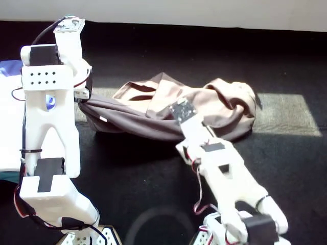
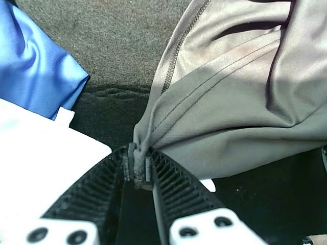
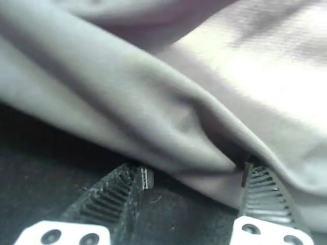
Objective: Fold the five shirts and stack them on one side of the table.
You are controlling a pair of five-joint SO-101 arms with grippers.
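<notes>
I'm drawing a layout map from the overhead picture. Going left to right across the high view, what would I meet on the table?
From the left edge: white shirt → left arm, its left gripper pinching a corner of the next item → taupe shirt → sunlit strip of table.

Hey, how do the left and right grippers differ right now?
The left gripper is shut on the tan shirt's corner; the right gripper is open, fingers apart at a fold. The left is at the shirt's end by the white cloth; the right is mid-shirt. Both are at one shirt.
</notes>
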